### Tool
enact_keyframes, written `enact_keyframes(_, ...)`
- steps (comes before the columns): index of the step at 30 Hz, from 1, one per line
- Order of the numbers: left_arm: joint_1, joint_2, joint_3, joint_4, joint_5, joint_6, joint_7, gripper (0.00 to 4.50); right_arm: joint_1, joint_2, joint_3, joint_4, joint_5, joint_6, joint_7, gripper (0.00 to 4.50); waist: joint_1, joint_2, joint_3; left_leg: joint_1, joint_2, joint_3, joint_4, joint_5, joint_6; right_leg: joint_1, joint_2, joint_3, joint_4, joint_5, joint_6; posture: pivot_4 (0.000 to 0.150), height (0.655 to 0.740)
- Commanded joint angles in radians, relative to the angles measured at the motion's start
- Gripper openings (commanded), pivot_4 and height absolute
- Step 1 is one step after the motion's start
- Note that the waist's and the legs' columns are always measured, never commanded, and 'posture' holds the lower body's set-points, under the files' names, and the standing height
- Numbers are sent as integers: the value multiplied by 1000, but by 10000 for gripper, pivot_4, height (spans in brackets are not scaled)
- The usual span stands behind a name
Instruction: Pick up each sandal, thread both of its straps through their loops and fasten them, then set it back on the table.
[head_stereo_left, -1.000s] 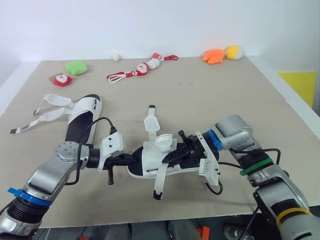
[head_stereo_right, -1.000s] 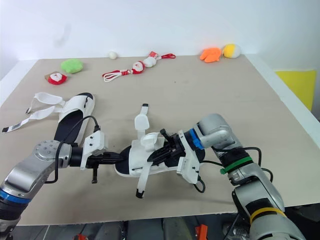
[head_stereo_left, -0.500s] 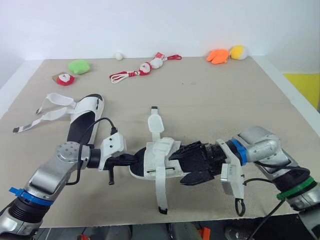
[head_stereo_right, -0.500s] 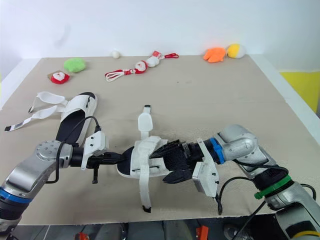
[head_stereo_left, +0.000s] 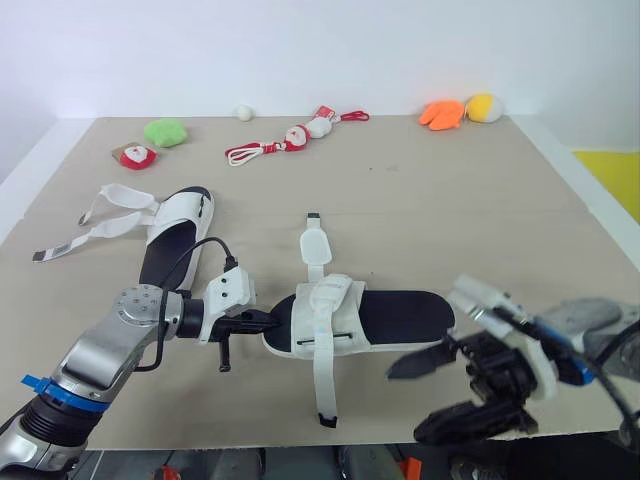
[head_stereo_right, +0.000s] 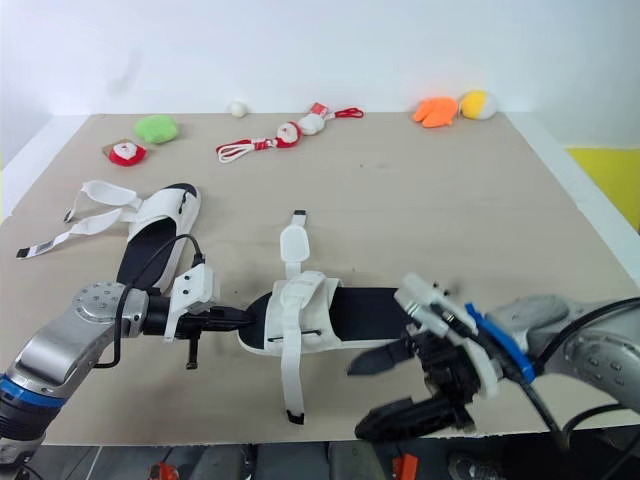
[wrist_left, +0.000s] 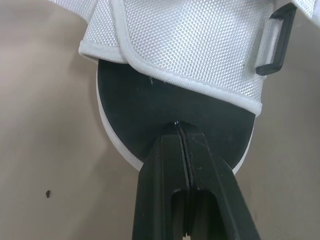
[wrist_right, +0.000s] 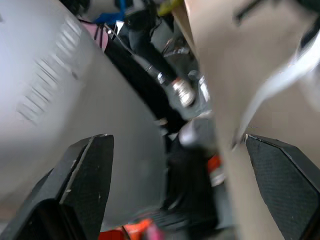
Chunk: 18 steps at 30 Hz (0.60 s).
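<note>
A white sandal (head_stereo_left: 395, 312) with a black insole lies flat on the table near the middle front. One strap (head_stereo_left: 325, 400) trails toward the front edge and another (head_stereo_left: 314, 243) points to the back. My left gripper (head_stereo_left: 262, 322) is shut, its tips (wrist_left: 178, 126) resting on the sandal's left end. My right gripper (head_stereo_left: 405, 403) is open at the front right, off the sandal, its fingers (wrist_right: 85, 170) spread wide. A second sandal (head_stereo_left: 178, 232) lies at the left with loose straps (head_stereo_left: 110, 205).
Small toys line the back edge: a green plush (head_stereo_left: 165, 132), a Santa figure (head_stereo_left: 136, 156), a red and white Santa string (head_stereo_left: 290, 140), an orange toy (head_stereo_left: 442, 113), a yellow one (head_stereo_left: 485, 106). The table's front edge (head_stereo_left: 300, 440) is close under the right gripper.
My right gripper has opened, let go of the sandal and drawn back to the front right. The sandal still lies flat. The left gripper stays put.
</note>
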<state>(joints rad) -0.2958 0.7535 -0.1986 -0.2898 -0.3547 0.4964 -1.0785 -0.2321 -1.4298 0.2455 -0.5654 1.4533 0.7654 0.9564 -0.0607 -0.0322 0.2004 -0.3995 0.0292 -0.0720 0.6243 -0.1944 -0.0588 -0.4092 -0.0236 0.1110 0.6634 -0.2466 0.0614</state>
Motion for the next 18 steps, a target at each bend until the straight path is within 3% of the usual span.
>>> enact_keyframes(1, 20, 7, -19, -15, 1, 17, -14, 0, 3, 95, -17, -12, 57, 101, -191, 44825, 0, 0, 0, 0, 0, 0, 0, 0, 0, 0, 0, 0, 0, 0, 0, 1500, 7400)
enact_keyframes(12, 27, 4, -16, -23, 1, 22, -6, 0, -122, 457, 58, 84, 260, 283, -737, 44825, -1, -3, -2, -3, 0, 0, 1, 0, 0, -1, 1, 1, 0, 1, 2, 1500, 7400)
enact_keyframes(18, 26, 1, -16, -31, -2, 34, 0, 0, -173, 534, 83, 129, 392, 320, -892, 44825, -1, -3, -2, -4, 0, 0, 1, 0, 0, -1, 1, 1, 0, 1, 2, 1500, 7400)
